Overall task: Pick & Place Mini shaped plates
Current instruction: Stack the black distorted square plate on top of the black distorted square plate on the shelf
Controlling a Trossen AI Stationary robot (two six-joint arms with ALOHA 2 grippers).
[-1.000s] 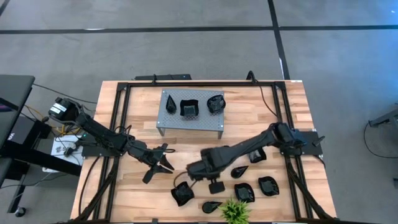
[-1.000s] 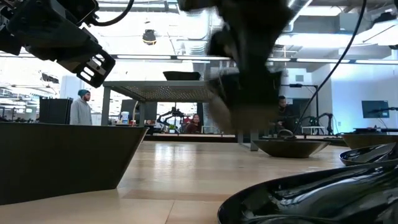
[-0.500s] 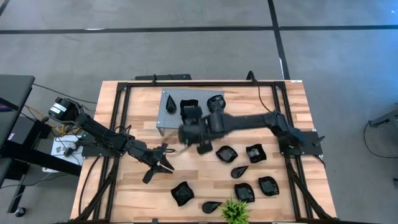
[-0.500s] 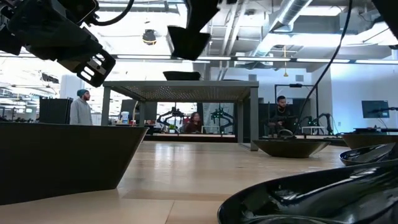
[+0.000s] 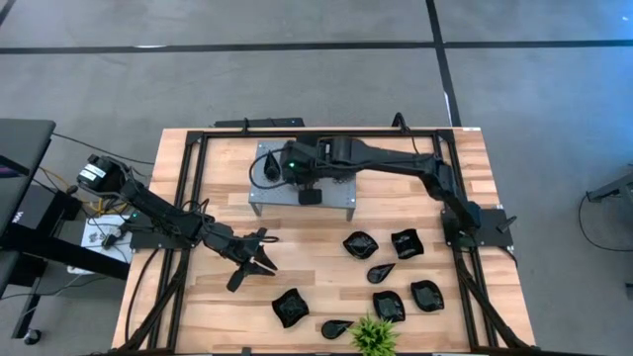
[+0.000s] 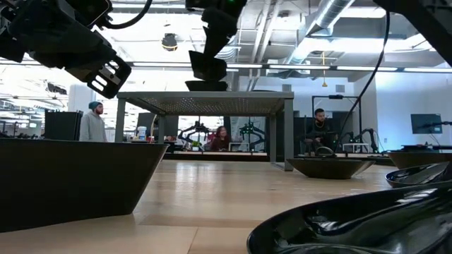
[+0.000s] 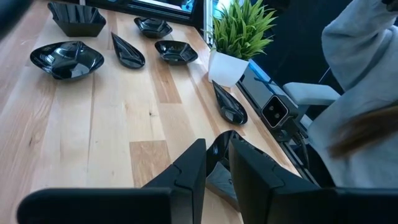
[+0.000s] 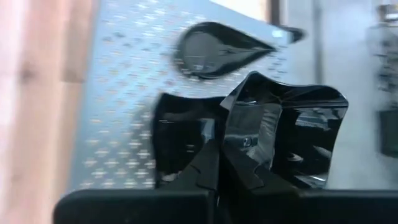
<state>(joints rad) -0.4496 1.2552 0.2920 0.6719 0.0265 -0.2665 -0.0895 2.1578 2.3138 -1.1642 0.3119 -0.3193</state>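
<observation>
Spanning pale wood table (image 5: 326, 222), concrete floor (image 5: 297, 79).

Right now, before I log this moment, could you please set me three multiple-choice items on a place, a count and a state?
1. Where is the right gripper?
A. over the grey stand
B. beside the plant
C. off the table
2. How many black plates lie on the bare table in the high view?
A. four
B. seven
C. ten
3. The right fingers are:
A. open and empty
B. shut on the plant
C. shut on a squarish plate

Answers:
1. A: the right gripper is above the grey stand.
2. B: seven black plates lie on the table.
3. C: the right fingers pinch the squarish plate.
</observation>
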